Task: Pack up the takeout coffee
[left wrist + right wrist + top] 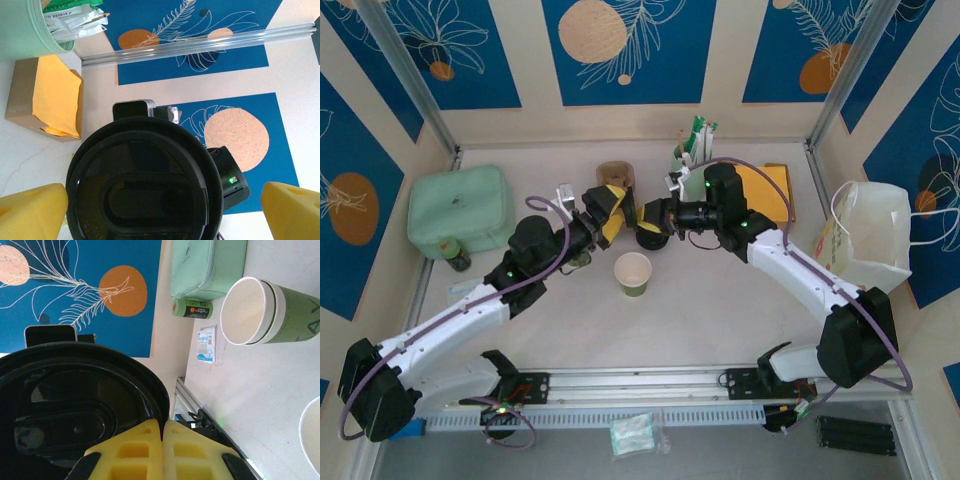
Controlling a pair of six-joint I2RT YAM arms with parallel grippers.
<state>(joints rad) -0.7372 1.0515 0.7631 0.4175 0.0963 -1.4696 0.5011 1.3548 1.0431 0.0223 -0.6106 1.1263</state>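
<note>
Both arms reached in from the near edge and met over the middle of the table [720, 320]. The left arm [450, 325] ran up and rightward, the right arm [800, 270] up and leftward, their wrists turned to face each other. Between them hung a loose black lid [142, 190], held on edge. The left gripper [162, 210] stood spread wide. Its yellow fingers [32, 212] flanked the lid, the right one well clear of it, holding nothing. The right gripper [162, 450] was closed, its pads pressed together over the lid's rim. The takeout coffee could not be picked out as a lidded cup. A green-and-white paper cup [633, 273] stood upright and open-topped on the table, just nearer the bases than the two grippers. The top view alone gave the arms' bend and a white paper bag [870, 235] at the right edge. The left wrist view gave one full face of the lid, a pale green holder of packets [25, 30] and a brown box of yellow napkins [45, 95]. The right wrist view gave the pinch, the cup's cream inside, a green pouch [207, 265], a small green bottle [192, 308] and a sugar packet [206, 342].
</note>
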